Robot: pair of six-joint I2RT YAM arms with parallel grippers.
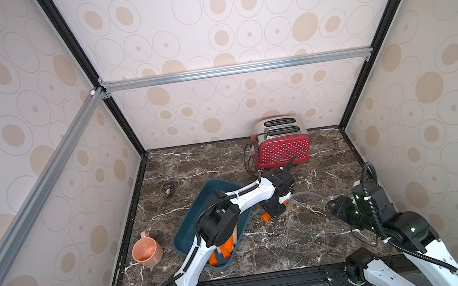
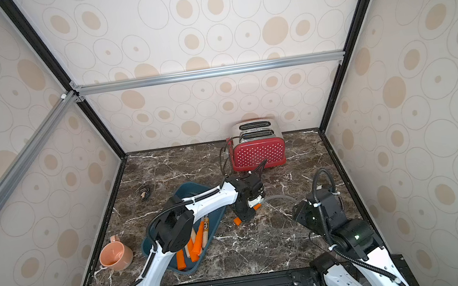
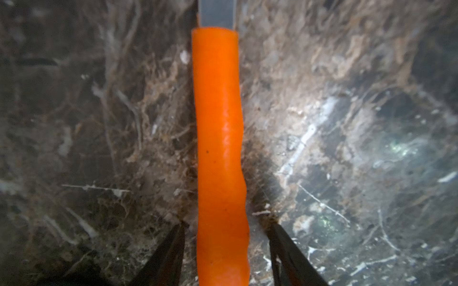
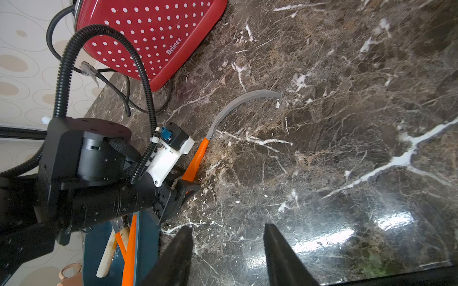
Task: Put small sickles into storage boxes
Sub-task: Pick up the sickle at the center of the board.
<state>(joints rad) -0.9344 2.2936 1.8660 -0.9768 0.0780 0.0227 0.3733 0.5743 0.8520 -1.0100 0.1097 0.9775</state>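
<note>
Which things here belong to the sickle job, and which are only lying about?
Belong to the job:
- loose sickle, not yet stored
- stored sickles
- tray

Only lying about:
- toaster
- cup
- small dark object, too small to identify

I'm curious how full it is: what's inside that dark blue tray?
Inside the blue tray lie several sickles; their orange and pale wooden handles show. The left arm covers the tray's middle, so most of the blades and the exact count are hidden.

White "Belinee" on the red toaster (image 4: 153, 32)
</note>
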